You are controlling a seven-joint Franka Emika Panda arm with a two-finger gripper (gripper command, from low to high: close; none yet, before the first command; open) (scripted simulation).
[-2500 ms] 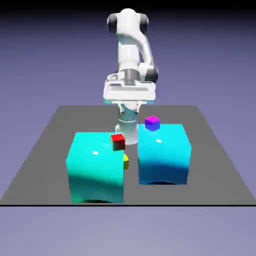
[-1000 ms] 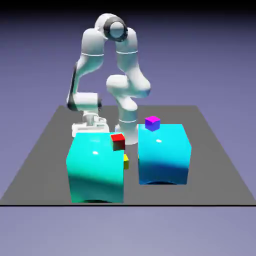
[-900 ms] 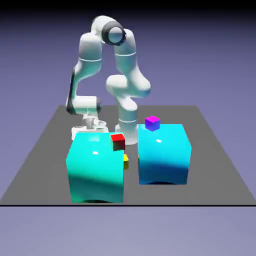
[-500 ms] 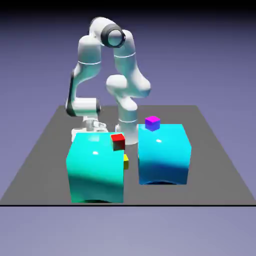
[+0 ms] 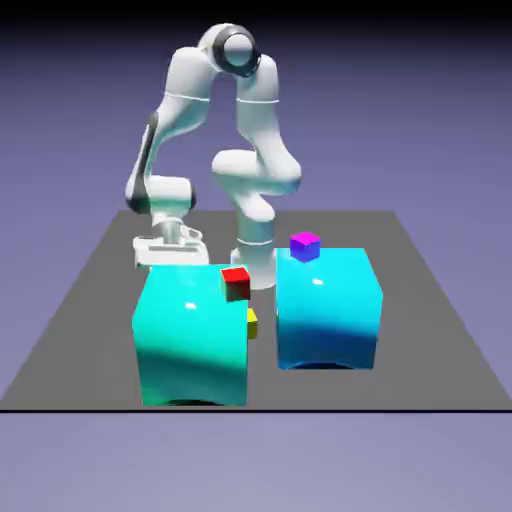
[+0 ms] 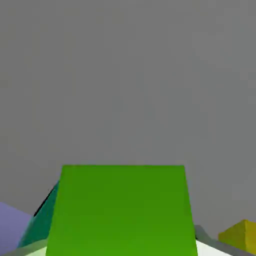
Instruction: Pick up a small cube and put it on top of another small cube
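a green cube (image 6: pixel 122 210) fills the lower middle of your hand view, large and close, a flat matte face with straight edges, squared to the camera. it has no long axis to speak of. it sits right where the finger tips would show and hides them, so your gripper (image 6: pixel 122 250) is clamped shut on it.

in the exterior view you cannot see this cube; the hand (image 5: pixel 165 245) is low behind the left cyan block (image 5: pixel 190 335), at that block's far edge toward the exterior view's left.

take the left cyan block as your landmark. it is a big glossy box with soft rounded corners and a bright highlight on top. a small red cube (image 5: pixel 236 283) sits on its top near the far corner toward the exterior view's right. a small yellow cube (image 5: pixel 252 322) lies on the dark grey matte table (image 5: pixel 80 300) just beside it, in the gap between it and a second cyan block (image 5: pixel 328 305) of the same look. that second block carries a small purple cube (image 5: pixel 305 246) on its far edge.

in your hand view a yellow corner (image 6: pixel 240 235) shows at the lower right of the green cube, and a teal surface (image 6: pixel 42 225) at its lower left.

the white arm (image 5: pixel 250 150) is smooth and rounded, folded high above the landmark block.
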